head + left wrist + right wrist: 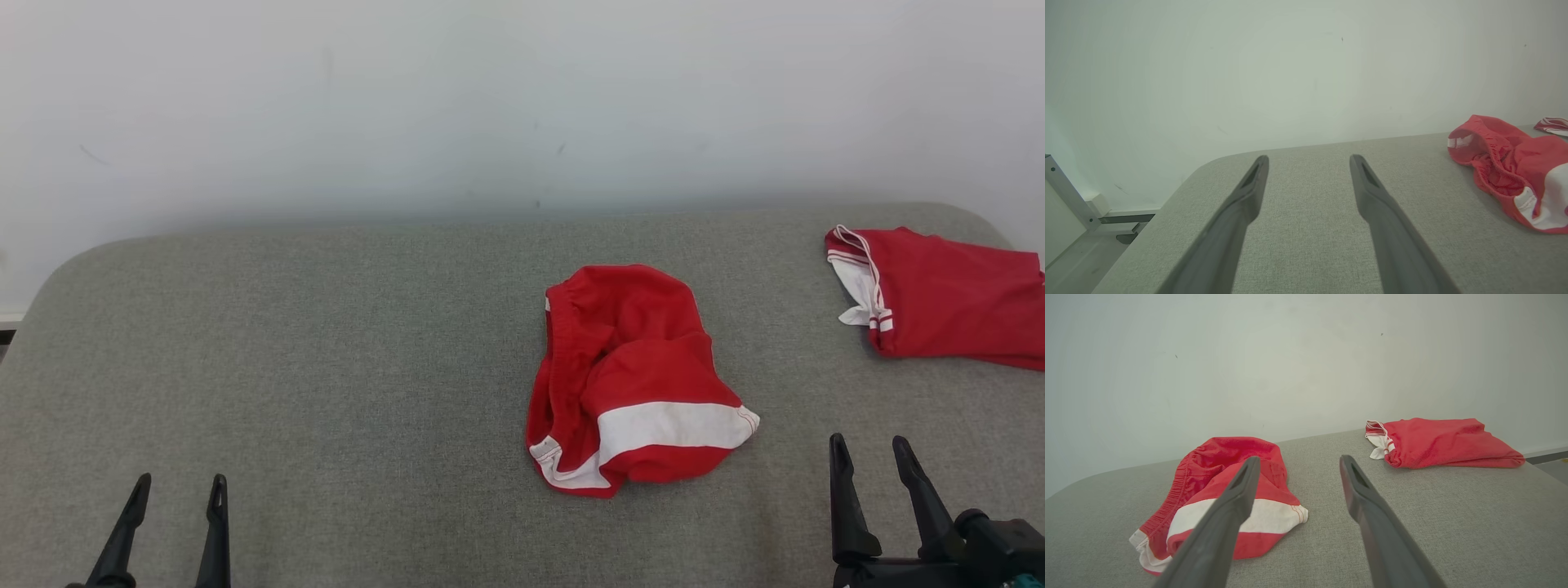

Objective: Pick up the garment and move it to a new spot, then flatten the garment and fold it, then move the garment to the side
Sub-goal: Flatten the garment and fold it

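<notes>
Both arms sit low at the near edge of the grey surface (326,367), left gripper (178,488) and right gripper (869,447) empty with jaws spread wide, fingers pointing forward, the crumpled red-and-white shorts (633,380) lying between them, nearer the right.

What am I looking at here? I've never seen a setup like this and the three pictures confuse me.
It is a two-armed robot in front of a grey padded table. The wide picture comes from a camera on its head, looking down. The other two come from cameras on its wrists, each looking along that arm's two dark fingers. The left end effector sits at the lower left of the head view, the right end effector at the lower right. Both are open and hold nothing. On the table lies a crumpled red garment with a white band, and a second red garment lies apart, far right.
</notes>
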Robot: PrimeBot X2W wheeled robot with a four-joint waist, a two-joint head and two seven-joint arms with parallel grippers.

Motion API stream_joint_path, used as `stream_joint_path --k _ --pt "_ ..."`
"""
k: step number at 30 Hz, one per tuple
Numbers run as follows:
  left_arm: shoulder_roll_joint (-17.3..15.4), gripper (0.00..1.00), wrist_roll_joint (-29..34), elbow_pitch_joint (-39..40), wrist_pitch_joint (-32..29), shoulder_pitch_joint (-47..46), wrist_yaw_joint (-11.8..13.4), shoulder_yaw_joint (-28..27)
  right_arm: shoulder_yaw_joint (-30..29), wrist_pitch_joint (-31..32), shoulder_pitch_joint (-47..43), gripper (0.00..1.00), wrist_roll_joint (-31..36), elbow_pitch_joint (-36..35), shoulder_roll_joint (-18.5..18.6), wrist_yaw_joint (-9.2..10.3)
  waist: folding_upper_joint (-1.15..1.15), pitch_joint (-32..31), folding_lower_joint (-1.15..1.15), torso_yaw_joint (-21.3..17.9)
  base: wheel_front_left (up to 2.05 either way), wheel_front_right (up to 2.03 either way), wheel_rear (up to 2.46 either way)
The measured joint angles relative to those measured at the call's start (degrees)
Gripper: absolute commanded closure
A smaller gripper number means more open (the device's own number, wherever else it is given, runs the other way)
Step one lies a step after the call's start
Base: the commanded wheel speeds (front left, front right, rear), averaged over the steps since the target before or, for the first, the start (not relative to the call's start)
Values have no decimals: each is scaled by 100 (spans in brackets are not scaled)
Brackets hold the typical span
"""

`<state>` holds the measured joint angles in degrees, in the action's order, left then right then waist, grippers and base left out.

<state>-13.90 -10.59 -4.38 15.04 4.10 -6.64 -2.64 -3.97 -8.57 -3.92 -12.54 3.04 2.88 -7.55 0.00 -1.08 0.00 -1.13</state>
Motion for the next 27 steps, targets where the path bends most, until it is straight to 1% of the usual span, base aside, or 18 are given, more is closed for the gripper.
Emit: stream_joint_path --k 5,27 --pt "-11 0 63 -24 0 0 -42 18 3 7 -1 0 15 5 0 0 0 -1 0 -1 0 0 0" --pt "-7 0 113 -153 0 -51 -52 32 183 134 -26 0 100 -124 -1 0 0 -3 0 69 0 0 0"
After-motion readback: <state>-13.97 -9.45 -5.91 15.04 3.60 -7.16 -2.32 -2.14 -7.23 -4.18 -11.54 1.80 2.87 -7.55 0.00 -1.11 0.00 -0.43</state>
